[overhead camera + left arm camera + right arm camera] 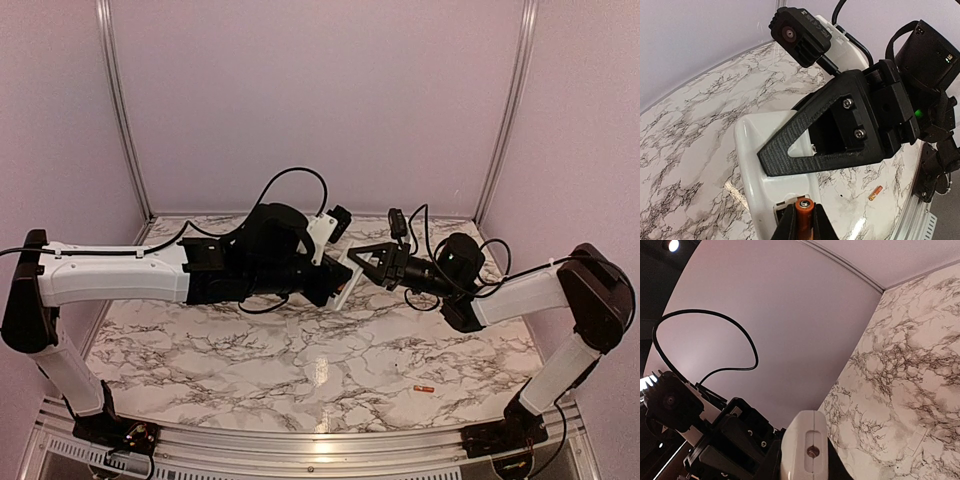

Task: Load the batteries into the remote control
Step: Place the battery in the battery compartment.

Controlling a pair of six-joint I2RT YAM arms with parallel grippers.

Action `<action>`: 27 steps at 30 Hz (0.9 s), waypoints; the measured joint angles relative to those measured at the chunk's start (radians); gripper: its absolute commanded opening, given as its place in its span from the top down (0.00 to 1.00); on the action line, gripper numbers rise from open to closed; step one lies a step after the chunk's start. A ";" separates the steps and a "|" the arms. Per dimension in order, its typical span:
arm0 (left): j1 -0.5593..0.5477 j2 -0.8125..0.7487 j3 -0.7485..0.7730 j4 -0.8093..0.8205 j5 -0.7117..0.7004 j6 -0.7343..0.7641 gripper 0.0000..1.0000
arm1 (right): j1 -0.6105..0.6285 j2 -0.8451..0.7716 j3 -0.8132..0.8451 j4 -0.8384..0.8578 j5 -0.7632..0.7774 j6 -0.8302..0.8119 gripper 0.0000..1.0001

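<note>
The white remote control point(770, 165) is held above the table, back side towards the left wrist camera, with its battery recess point(782, 210) open. My right gripper point(362, 264) is shut on it; its black finger point(805, 145) crosses the remote's back. In the right wrist view the remote's end point(805, 450) sits between the jaws. My left gripper point(804, 222) is shut on an orange-red battery point(804, 212), its tip at the recess. The second battery point(421, 388) lies on the marble table at the front right; it also shows in the left wrist view point(875, 193).
The marble table point(250, 350) is bounded by pale walls and an aluminium rail point(300, 460) at the near edge. The two arms meet over the table's middle back. A small white piece point(916, 441) lies on the marble.
</note>
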 measured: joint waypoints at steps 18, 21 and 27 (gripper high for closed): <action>-0.001 0.003 0.003 -0.056 -0.004 -0.016 0.79 | 0.002 0.000 0.000 -0.012 0.003 -0.034 1.00; -0.005 0.003 0.005 -0.069 -0.011 -0.012 0.76 | 0.002 0.000 0.000 -0.013 0.006 -0.034 1.00; -0.008 0.003 0.014 -0.084 -0.018 -0.005 0.74 | 0.002 0.000 0.000 -0.010 0.007 -0.034 1.00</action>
